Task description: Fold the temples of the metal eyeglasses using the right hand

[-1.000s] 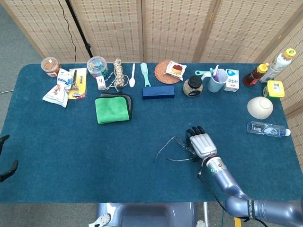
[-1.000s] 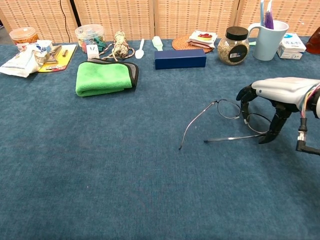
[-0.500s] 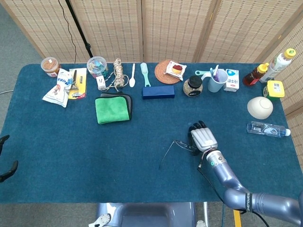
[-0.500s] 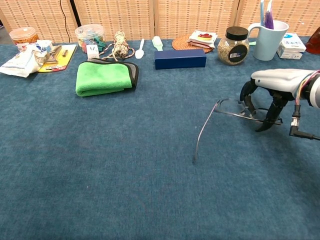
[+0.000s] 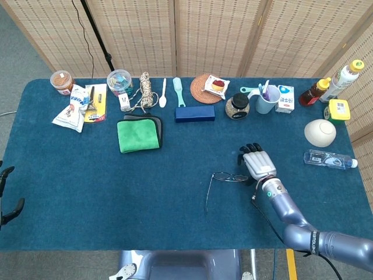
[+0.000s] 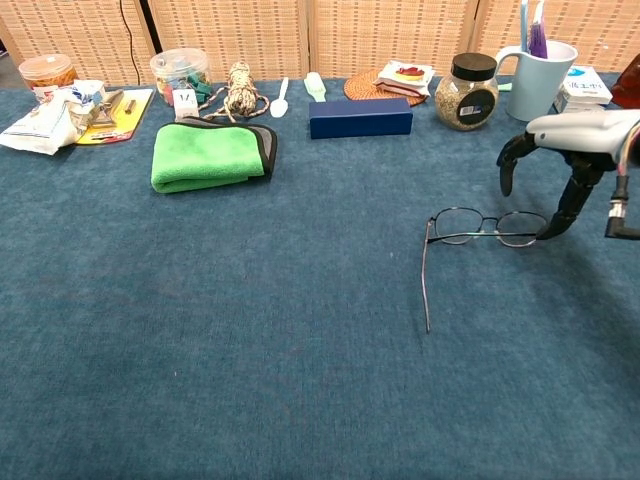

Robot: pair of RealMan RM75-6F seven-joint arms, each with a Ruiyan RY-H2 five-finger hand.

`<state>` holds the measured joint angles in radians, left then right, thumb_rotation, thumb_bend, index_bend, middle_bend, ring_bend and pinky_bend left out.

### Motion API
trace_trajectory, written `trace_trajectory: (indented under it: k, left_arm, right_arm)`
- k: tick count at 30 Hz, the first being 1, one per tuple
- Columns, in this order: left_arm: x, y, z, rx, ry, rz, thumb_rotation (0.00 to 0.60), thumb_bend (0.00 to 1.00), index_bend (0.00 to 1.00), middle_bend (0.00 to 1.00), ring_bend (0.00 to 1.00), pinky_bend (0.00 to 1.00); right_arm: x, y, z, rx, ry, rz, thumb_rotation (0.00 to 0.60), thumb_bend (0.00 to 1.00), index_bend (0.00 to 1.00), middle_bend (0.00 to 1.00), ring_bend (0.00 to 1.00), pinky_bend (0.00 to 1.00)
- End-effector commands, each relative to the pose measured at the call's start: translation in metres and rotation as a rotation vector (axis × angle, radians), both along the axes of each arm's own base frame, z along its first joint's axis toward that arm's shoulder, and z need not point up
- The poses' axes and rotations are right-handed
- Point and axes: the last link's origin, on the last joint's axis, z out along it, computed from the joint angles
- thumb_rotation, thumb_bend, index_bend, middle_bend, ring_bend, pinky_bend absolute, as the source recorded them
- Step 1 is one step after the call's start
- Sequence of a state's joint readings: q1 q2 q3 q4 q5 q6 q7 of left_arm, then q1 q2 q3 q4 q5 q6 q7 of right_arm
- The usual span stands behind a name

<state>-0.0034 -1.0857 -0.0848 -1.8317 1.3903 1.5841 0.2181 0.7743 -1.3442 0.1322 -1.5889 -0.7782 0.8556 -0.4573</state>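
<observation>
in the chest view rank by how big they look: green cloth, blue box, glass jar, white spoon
1. green cloth
2. blue box
3. glass jar
4. white spoon
All four lie toward the table's far side, so camera nearness hardly skews this.

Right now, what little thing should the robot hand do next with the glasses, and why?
Probably reach to the long side arm and push it in toward the lenses. On the glasses, it sticks out open, while the other already looks folded. The right hand hovers at the far end.

bright even overhead light, soft shadows, sharp focus
</observation>
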Motion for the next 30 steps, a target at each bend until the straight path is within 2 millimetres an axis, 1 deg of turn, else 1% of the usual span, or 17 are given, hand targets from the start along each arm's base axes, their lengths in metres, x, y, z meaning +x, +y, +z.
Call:
trace_trajectory:
  k: [1, 4, 6, 10, 13, 17, 19, 22, 27, 30]
  left_arm:
    - [0.0, 0.0, 0.0, 0.001, 0.0, -0.001, 0.6, 0.29, 0.16, 0.07, 0.07, 0.05]
    - [0.0, 0.0, 0.0, 0.0, -0.001, -0.003, 0.6, 0.29, 0.16, 0.07, 0.07, 0.05]
    - [0.001, 0.0, 0.0, 0.0, -0.004, -0.003, 0.6, 0.29, 0.16, 0.07, 0.07, 0.05]
    - [0.001, -0.001, 0.0, -0.001, -0.01, -0.005, 0.6, 0.29, 0.16, 0.07, 0.07, 0.05]
    - [0.0, -0.001, 0.001, 0.0, -0.008, -0.003, 0.6, 0.29, 0.16, 0.07, 0.07, 0.05]
    - [-0.002, -0.002, 0.003, 0.007, -0.005, 0.002, 0.6, 0.29, 0.16, 0.07, 0.07, 0.05]
    - [-0.004, -0.002, 0.005, 0.012, 0.0, 0.01, 0.6, 0.29, 0.16, 0.07, 0.07, 0.05]
    - [-0.007, -0.003, 0.007, 0.013, 0.002, 0.016, 0.6, 0.29, 0.16, 0.07, 0.07, 0.05]
    - [-0.01, -0.005, 0.008, 0.014, 0.001, 0.024, 0.6, 0.29, 0.16, 0.07, 0.07, 0.05]
    - [-0.011, -0.005, 0.008, 0.014, 0.0, 0.027, 0.6, 0.29, 0.16, 0.07, 0.07, 0.05]
  right_arm:
    - [0.004, 0.003, 0.008, -0.021, -0.03, 0.011, 0.6, 0.0, 0.36, 0.13, 0.05, 0.0]
    - [0.016, 0.009, 0.014, -0.041, -0.092, 0.041, 0.6, 0.0, 0.34, 0.12, 0.05, 0.0]
    - [0.023, 0.014, 0.015, -0.042, -0.13, 0.068, 0.6, 0.0, 0.33, 0.11, 0.05, 0.0]
    - [0.048, 0.032, 0.005, -0.003, -0.215, 0.147, 0.6, 0.0, 0.31, 0.09, 0.05, 0.0]
    - [0.056, 0.037, -0.002, 0.016, -0.23, 0.168, 0.6, 0.0, 0.29, 0.09, 0.04, 0.0]
    - [0.067, 0.038, -0.014, 0.049, -0.239, 0.182, 0.6, 0.0, 0.27, 0.08, 0.03, 0.0]
    - [0.075, 0.038, -0.024, 0.073, -0.238, 0.192, 0.6, 0.0, 0.27, 0.07, 0.03, 0.0]
    - [0.084, 0.037, -0.035, 0.088, -0.236, 0.192, 0.6, 0.0, 0.25, 0.06, 0.02, 0.0]
    - [0.094, 0.034, -0.049, 0.093, -0.217, 0.186, 0.6, 0.0, 0.22, 0.04, 0.0, 0.0]
    - [0.098, 0.033, -0.053, 0.086, -0.199, 0.183, 0.6, 0.0, 0.2, 0.03, 0.0, 0.0]
